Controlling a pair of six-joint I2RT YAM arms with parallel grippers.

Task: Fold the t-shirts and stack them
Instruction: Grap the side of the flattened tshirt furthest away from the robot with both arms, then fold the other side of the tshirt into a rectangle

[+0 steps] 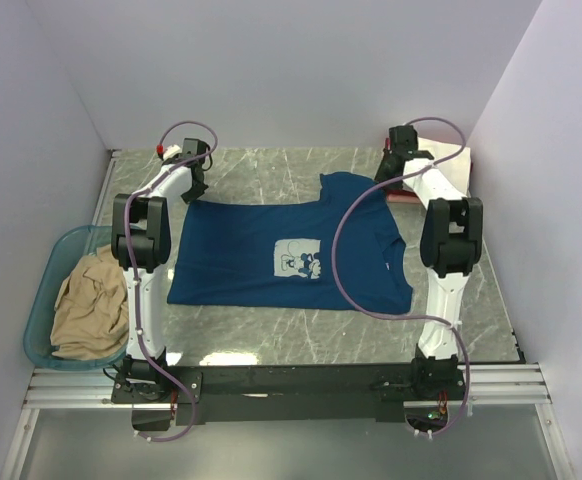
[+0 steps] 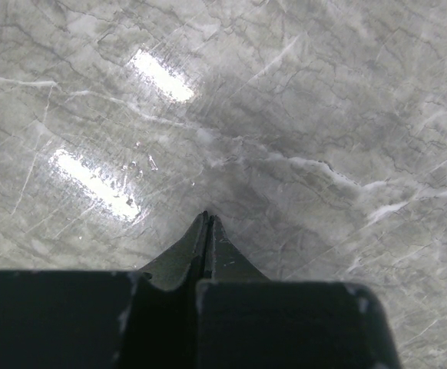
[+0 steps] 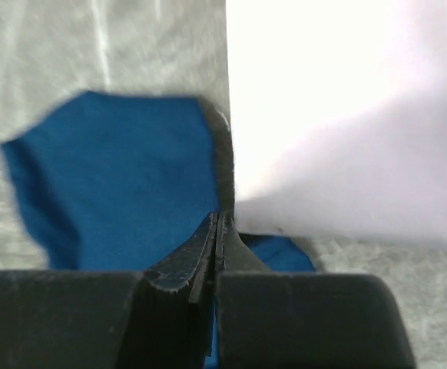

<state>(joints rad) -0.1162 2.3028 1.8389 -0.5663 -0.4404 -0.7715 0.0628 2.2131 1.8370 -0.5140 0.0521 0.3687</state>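
The navy t-shirt (image 1: 271, 240) with a pale square print (image 1: 297, 260) lies spread flat on the marble table. My left gripper (image 1: 195, 188) is shut and empty, just beyond the shirt's far left corner; its wrist view shows the shut gripper (image 2: 206, 219) over bare marble. My right gripper (image 1: 395, 168) is shut at the back right, by the shirt's far sleeve. In the right wrist view the shut gripper (image 3: 218, 219) is over navy cloth (image 3: 124, 177), next to the cream shirt (image 3: 339, 115). A folded cream shirt (image 1: 453, 165) lies on a red one (image 1: 404, 193).
A translucent teal tub (image 1: 43, 300) stands at the left edge with a crumpled tan shirt (image 1: 86, 305) in it. Pale walls close in the table at the left, back and right. The metal base rail (image 1: 291, 385) runs along the near edge.
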